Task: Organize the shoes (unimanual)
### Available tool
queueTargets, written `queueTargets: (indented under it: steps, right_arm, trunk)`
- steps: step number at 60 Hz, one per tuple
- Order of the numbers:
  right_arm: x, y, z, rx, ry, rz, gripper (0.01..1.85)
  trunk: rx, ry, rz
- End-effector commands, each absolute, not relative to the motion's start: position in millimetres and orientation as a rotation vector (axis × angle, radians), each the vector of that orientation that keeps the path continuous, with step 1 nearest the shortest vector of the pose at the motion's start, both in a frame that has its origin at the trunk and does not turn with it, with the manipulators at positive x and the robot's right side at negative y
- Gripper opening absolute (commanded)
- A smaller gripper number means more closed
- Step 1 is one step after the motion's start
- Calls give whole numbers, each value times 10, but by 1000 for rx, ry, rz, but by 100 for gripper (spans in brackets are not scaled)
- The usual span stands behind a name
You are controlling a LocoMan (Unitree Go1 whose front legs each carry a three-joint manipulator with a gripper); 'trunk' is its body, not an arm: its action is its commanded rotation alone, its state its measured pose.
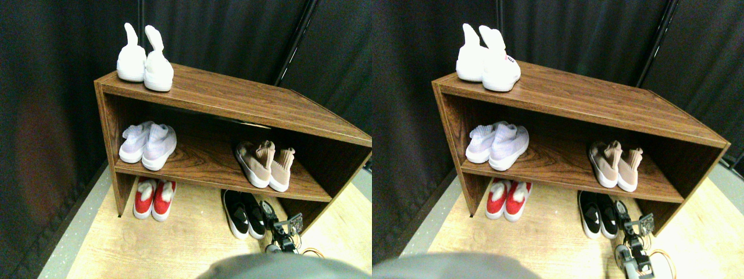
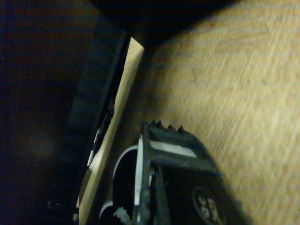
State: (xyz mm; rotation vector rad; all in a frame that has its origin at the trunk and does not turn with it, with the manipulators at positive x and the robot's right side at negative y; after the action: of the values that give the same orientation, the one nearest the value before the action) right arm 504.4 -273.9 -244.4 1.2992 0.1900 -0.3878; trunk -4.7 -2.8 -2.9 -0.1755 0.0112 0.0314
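The right pincer, a dark open-framed two-jaw tool on a cabled arm, hung low over the pale wood-grain floor just in front of the brown wood-veneer shoe shelf, below its lower right corner; whether its jaws were apart or together I could not tell, and it carried nothing that showed. Close to it on the floor under the shelf stood a pair of black slip-on shoes with white soles, and farther along under the shelf a red pair with white trim. A pair of beige-tan knit sock-style sneakers with ribbed collars and thick white soles stood on the shelf's middle board toward its right end, the two touching but skewed, toes toward the front edge. At the same board's left end sat a pale lilac-white knit pair, and on the shelf's top, at its left end, an all-white high-collared pair. By my judgement the step in hand was the setting of the right black shoe beside its mate on the floor: the arm would next need to draw away to the right along the floor without nudging either.
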Motion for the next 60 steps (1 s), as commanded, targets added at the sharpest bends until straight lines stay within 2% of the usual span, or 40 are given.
queueTargets:
  steps: [1, 15, 22, 25, 35, 38, 48, 52, 60]
  right_arm:
    - [5014, -2587, -2447, 1316, 237, -335, 6]
    - [4952, -2492, -2446, 1333, 237, -328, 6]
    - [5005, -2606, -2466, 1271, 193, -355, 6]
    - [5049, -2714, -2472, 1164, 149, -367, 6]
    - [5076, -2956, -2343, 1111, 125, -411, 6]
    - [5069, -3018, -2286, 985, 108, -377, 6]
    - [4977, -3047, -2087, 1040, 108, -356, 6]
    - [4875, -3000, -2004, 1055, 121, -267, 6]
    - [4698, -2917, -1903, 1097, 111, -199, 6]
  trunk:
    - [-190, 32, 50]
    - [-188, 26, 52]
    - [-178, 22, 43]
    - [-175, 21, 40]
    - [-159, 7, 23]
    - [-156, 5, 19]
    - [-151, 0, 7]
    - [-151, -2, 6]
    - [-149, -3, 3]
